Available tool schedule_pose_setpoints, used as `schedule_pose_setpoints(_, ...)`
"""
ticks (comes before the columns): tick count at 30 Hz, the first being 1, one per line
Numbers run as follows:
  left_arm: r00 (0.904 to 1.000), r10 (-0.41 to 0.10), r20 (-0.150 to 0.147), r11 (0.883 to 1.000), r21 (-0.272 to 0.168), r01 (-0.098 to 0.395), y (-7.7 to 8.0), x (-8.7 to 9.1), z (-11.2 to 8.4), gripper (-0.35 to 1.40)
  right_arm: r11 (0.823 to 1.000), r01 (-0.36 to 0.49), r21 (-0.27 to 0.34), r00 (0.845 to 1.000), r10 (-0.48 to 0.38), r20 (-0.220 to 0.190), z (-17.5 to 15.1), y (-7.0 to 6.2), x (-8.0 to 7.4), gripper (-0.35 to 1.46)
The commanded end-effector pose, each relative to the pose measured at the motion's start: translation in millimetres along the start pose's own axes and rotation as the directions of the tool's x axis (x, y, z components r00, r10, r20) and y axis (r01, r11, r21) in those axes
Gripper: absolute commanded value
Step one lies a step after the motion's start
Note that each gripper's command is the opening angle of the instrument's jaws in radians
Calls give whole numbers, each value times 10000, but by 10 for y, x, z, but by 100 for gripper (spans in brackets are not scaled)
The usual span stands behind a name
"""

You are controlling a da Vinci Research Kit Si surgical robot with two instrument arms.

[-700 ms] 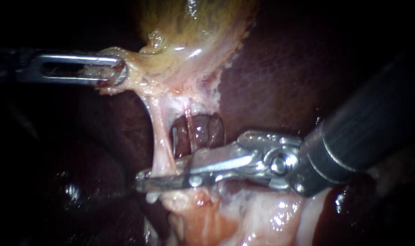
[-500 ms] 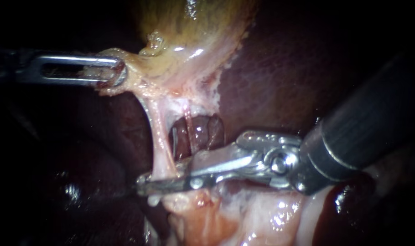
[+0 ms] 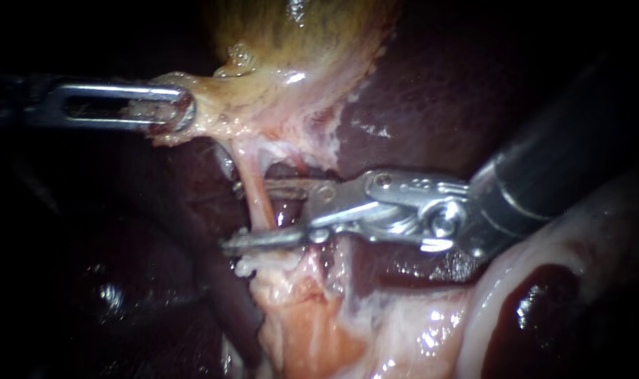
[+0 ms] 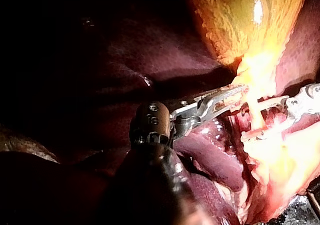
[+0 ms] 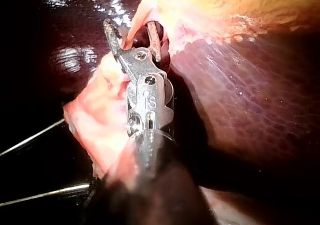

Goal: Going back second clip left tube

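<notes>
Rising from the tube's foot, the right instrument [image 3: 235, 216] now straddles the left tube [image 3: 258, 200] at centre, jaws parted. At ten o'clock the left instrument [image 3: 182, 112] stays clamped on the gallbladder [image 3: 291, 63]. Left wrist: same grip. Right wrist: the tube lies between the parted jaws, and I cannot make out a clip, but the placement looks done.

Left instrument [image 3: 182, 111] clamped — right instrument [image 3: 239, 216] agape, level.

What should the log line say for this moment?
left instrument: jaws shut on gallbladder edge, holding it taut | right instrument: jaws open, one on each side of pale tube | tube not gripped
</notes>
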Motion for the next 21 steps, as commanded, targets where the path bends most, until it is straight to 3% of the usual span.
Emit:
schedule_pose_setpoints(1, 10000, 2, 8, 10000, -10, -2, 0, 0, -1, -35, 9999, 145, 45, 9999, -145, 3, -8, -1, 0, 50)
schedule_pose_setpoints(6, 10000, -2, 22, 10000, -25, 2, 0, 1, -4, -35, 9961, 796, 385, 9968, -797, 6, -67, -10, -7, 50)
schedule_pose_setpoints(10, 10000, -5, 6, 10000, -2, 5, 0, 2, -5, -35, 9873, 1431, 684, 9862, -1481, 742, -125, -15, -17, 50)
schedule_pose_setpoints(13, 10000, -6, 4, 10000, 0, 6, 0, 2, -4, -35, 9844, 1624, 678, 9818, -1681, 889, -157, -15, -23, 50)
schedule_pose_setpoints(21, 10000, -5, -5, 10000, 8, 5, -2, 2, 0, -35, 9845, 1641, 625, 9815, -1693, 898, -180, -7, -29, 50)
